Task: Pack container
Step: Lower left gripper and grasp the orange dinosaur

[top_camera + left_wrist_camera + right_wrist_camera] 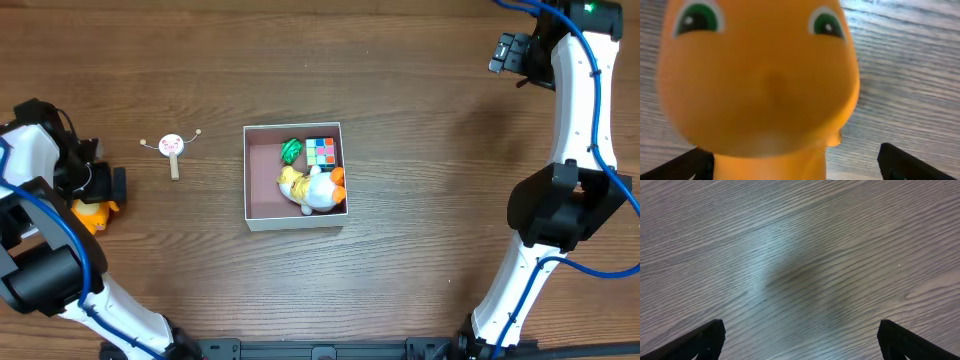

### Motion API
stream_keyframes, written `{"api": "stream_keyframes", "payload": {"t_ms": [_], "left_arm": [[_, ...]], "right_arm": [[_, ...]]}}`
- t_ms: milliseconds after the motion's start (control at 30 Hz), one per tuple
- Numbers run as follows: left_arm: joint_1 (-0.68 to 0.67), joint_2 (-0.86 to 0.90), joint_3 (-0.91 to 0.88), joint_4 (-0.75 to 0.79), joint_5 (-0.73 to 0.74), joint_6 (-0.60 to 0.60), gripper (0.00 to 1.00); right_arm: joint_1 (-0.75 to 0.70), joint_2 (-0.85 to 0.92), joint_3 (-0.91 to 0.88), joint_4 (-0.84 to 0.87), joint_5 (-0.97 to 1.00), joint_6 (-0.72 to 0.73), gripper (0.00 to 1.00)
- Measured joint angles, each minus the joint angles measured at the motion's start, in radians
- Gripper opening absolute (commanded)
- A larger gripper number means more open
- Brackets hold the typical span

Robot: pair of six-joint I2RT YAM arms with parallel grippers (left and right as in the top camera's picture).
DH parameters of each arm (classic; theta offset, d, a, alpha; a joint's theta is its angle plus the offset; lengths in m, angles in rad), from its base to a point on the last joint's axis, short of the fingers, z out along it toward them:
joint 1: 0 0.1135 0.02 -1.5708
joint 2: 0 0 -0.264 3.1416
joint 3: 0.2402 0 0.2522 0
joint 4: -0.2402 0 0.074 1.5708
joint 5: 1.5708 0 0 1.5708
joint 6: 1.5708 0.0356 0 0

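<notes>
Where the container lay: the container [262, 190] sat between the two arms, open side up. It was square, so it gave no long axis to line up with.
Left gripper: the left gripper [106, 187] hung well to the left of the container, its fingers [912, 164] spread wide around an orange toy [760, 80]. One finger was plainly clear of the toy. The other was just beside its neck, and whether it touched could not be told. By my reading nothing was gripped yet.
Orange toy: it stood left of the container and a little nearer the robot's base. Its green-eyed head filled the wrist view, facing the camera. The body was hidden, so its long axis could not be told.
Key relation: the container lay to the right of the toy, well apart from it, so the carry would likely run rightward. The left arm was by far the nearer to the toy.
Right gripper: the right gripper [512, 55] was far to the right of the container and beyond it, wide open and holding nothing.
Inside the container: a cube [320, 151], a green piece [291, 150] and a plush [312, 190] crowded its right two thirds. The left third was bare and looked the likely drop spot.
Drum: a small stick drum [172, 148] lay left of the container, between it and the toy and slightly to the far side. A low pass might clip it.
Surface: the table [420, 200] around the container was flat wood grain.
</notes>
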Motion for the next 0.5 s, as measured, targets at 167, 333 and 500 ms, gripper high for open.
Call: {"api": "stream_keyframes", "payload": {"t_ms": [167,333,500], "left_arm": [[0.000,0.001,0.000,0.005,0.000,0.000,0.98],[0.002,0.001,0.000,0.003,0.001,-0.003,0.61],[0.005,0.001,0.000,0.002,0.001,0.001,0.31]], "right_arm": [[0.000,0.000,0.000,0.001,0.000,0.000,1.00],[0.000,0.000,0.000,0.001,0.000,0.000,1.00],[0.000,0.000,0.000,0.000,0.000,0.000,1.00]]}}
